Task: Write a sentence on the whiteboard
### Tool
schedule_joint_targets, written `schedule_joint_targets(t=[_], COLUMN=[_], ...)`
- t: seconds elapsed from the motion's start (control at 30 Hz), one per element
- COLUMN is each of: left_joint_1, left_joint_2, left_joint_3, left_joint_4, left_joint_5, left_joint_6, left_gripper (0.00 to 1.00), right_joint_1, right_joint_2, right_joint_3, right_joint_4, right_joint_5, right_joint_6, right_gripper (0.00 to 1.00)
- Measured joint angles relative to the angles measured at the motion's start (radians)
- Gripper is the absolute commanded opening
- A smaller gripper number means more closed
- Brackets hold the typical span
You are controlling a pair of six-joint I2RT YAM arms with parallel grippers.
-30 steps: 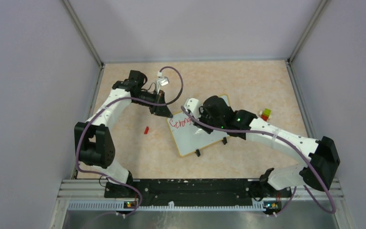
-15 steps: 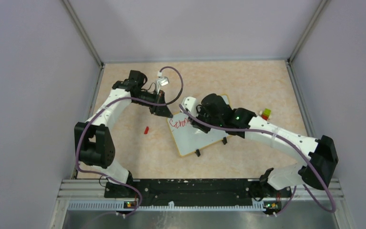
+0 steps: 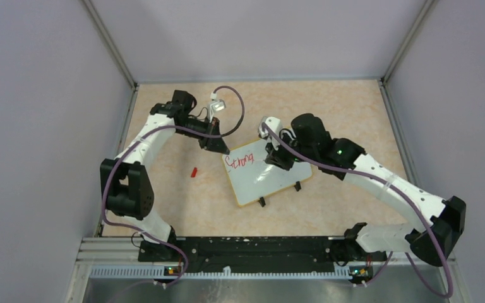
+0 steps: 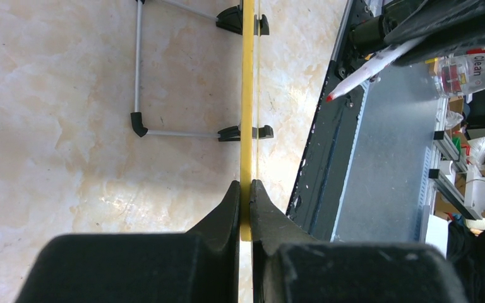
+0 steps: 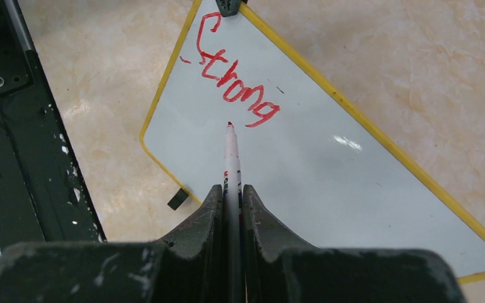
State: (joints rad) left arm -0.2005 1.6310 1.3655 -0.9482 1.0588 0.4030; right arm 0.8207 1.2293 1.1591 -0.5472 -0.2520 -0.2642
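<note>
The whiteboard (image 3: pixel 266 177) lies tilted at the table's middle, white with a yellow rim. Of the sentence, only the red word "Strong" (image 3: pixel 240 160) shows, also in the right wrist view (image 5: pixel 235 83). My left gripper (image 3: pixel 218 147) is shut on the board's far left corner, its jaws pinching the yellow rim (image 4: pixel 247 120). My right gripper (image 3: pixel 278 159) is shut on a white marker (image 5: pixel 232 161) with a red tip. The tip hangs just past the word's end. In the left wrist view the marker (image 4: pixel 363 71) stands apart from the board's face.
A small red marker cap (image 3: pixel 194 172) lies on the table left of the board. The board's black clip feet (image 3: pixel 261 202) point toward the arm bases. Its wire stand (image 4: pixel 137 76) shows behind it. A black base rail (image 3: pixel 246 247) runs along the near edge. Walls enclose the table.
My right arm has risen a little with the marker, uncovering the whole word "Strong". The left gripper has stayed on the board's corner.
</note>
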Motion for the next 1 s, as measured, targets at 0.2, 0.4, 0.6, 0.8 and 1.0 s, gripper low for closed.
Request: schedule_joint_targets(t=[0.2, 0.4, 0.6, 0.8, 1.0], left_joint_1=[0.0, 0.0, 0.0, 0.0, 0.0], left_joint_2=[0.032, 0.037, 0.037, 0.037, 0.037], left_joint_3=[0.039, 0.044, 0.045, 0.045, 0.045], left_joint_4=[-0.023, -0.031, -0.032, -0.032, -0.032], left_joint_5=[-0.002, -0.002, -0.002, -0.002, -0.001], left_joint_6=[0.017, 0.019, 0.018, 0.018, 0.018], left_gripper=[0.0, 0.0, 0.0, 0.0, 0.0], right_joint_1=[-0.057, -0.058, -0.058, -0.058, -0.058], right_joint_2=[-0.032, -0.028, 0.005, 0.043, 0.045], right_joint_3=[-0.01, -0.028, -0.028, -0.037, -0.04], right_joint_4=[0.008, 0.039, 0.068, 0.078, 0.098], right_joint_5=[-0.015, 0.009, 0.045, 0.101, 0.122], right_joint_6=[0.0, 0.006, 0.007, 0.006, 0.006], right_gripper=[0.0, 0.0, 0.0, 0.0, 0.0])
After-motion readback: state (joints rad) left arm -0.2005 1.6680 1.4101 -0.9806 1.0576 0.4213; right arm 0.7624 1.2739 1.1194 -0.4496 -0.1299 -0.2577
